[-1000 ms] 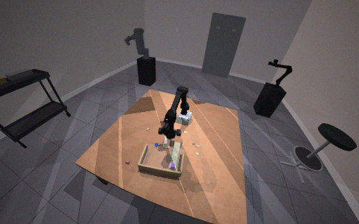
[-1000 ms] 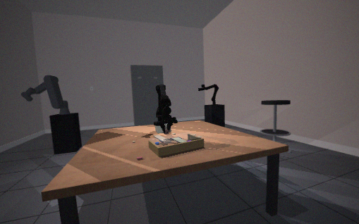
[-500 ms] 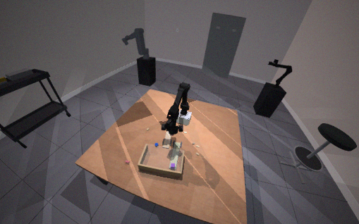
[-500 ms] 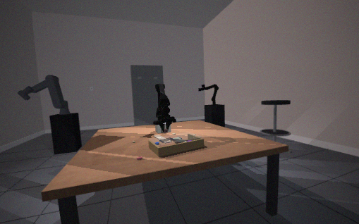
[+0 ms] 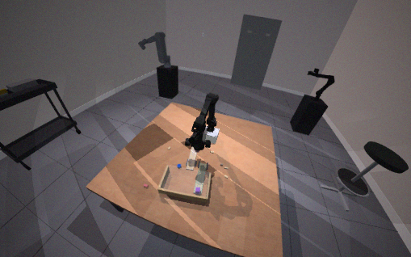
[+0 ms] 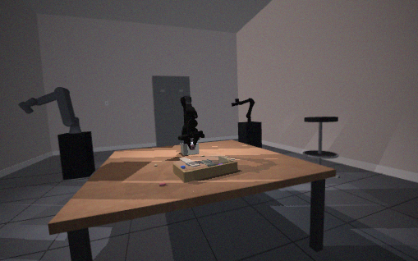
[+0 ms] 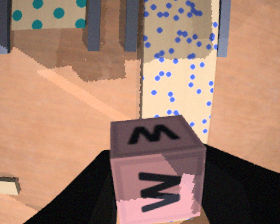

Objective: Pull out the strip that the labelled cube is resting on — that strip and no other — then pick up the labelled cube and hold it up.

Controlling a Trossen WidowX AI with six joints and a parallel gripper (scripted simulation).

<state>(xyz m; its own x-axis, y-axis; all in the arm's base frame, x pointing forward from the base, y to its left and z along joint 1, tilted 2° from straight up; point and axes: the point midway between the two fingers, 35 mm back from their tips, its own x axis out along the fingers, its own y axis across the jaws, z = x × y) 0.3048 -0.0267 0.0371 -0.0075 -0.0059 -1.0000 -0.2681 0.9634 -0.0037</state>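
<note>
A pink cube (image 7: 158,175) with a black W on two of its faces is held up above the table; it also shows small in the exterior view (image 6: 192,145). My gripper (image 5: 196,149) (image 7: 149,155) is shut on it, with a black finger on each side. Behind it in the wrist view, a cream strip with blue dots (image 5: 191,160) (image 7: 177,102) lies at the open tray's back, between upright posts, with no cube on its visible part. A strip with teal dots (image 7: 46,14) (image 5: 201,174) lies beside it, running into the tray, with a purple cube (image 5: 198,190) on its near end.
The wooden-walled tray (image 5: 183,196) (image 6: 207,173) stands in front of the arm. A blue cube (image 5: 179,166) (image 6: 183,167) is by its back left. A red piece (image 5: 145,186) (image 6: 163,185) lies to its left. A white box (image 5: 212,136) stands beside the arm. Small pale pieces lie about.
</note>
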